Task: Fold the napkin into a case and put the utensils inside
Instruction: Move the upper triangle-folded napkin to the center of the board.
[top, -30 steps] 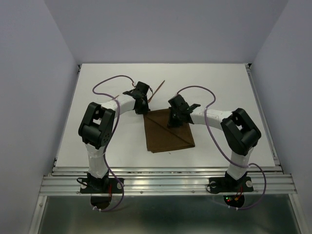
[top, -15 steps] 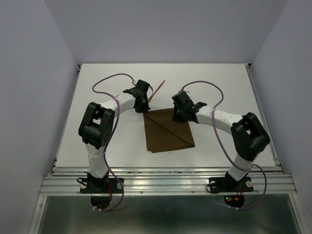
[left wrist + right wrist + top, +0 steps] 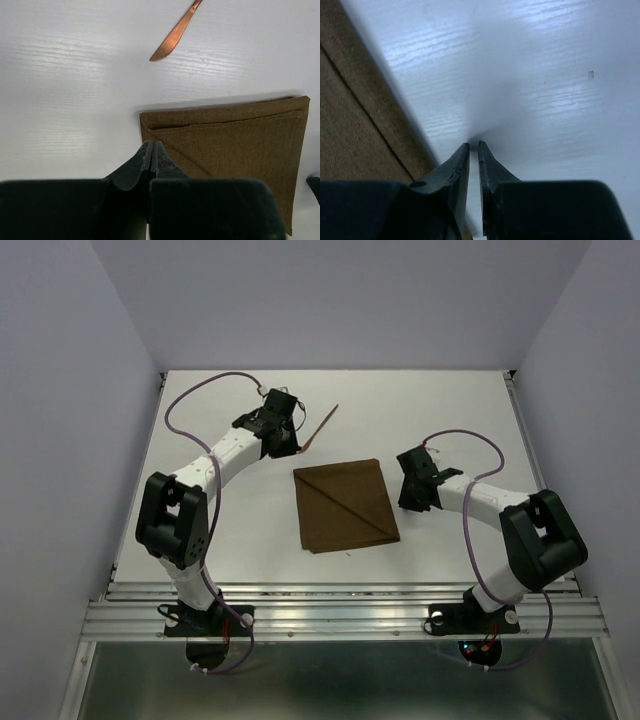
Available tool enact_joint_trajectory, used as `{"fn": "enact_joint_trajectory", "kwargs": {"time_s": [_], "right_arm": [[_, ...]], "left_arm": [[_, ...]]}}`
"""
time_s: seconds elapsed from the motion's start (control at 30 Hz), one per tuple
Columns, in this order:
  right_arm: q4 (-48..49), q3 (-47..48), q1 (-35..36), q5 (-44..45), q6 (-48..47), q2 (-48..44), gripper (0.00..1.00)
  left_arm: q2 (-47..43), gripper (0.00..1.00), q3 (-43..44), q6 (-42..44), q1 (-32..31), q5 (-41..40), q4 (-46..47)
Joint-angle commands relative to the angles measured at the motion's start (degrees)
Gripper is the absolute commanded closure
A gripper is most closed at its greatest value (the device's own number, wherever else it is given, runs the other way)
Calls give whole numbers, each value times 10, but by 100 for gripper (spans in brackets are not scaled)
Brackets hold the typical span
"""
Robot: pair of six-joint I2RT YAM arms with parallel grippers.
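Both arms are backing off the napkin (image 3: 345, 505), leaving it folded. The left gripper (image 3: 151, 146), shut and empty, is rising almost straight up off the napkin's corner. The right gripper (image 3: 474, 146) is nearly shut and empty.

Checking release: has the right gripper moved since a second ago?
Yes. The right gripper moved off the dark brown cloth napkin, rightward toward the table's right rail.

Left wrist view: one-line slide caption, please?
Shut left end effector aimed at a corner of the folded napkin; one utensil lies on the table beyond.
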Motion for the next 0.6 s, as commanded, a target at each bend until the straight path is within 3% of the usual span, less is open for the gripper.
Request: {"fn": "enact_joint_trajectory", "kwargs": {"time_s": [0.0,0.27,0.47,0.57], "right_arm": [[-9,-41,7,1,-15,-33,82],[-15,-77,107,-10,61,-62,83],[7,-27,210,-22,121,-22,83],[12,3,227,-23,122,-6,83]], "left_arm": [[-35,91,26,-2,-1,-13,-29],[-46,89,36,3,-2,-13,-48],[-55,84,27,5,-4,-15,-57],[-60,82,14,6,-13,-25,-64]]}}
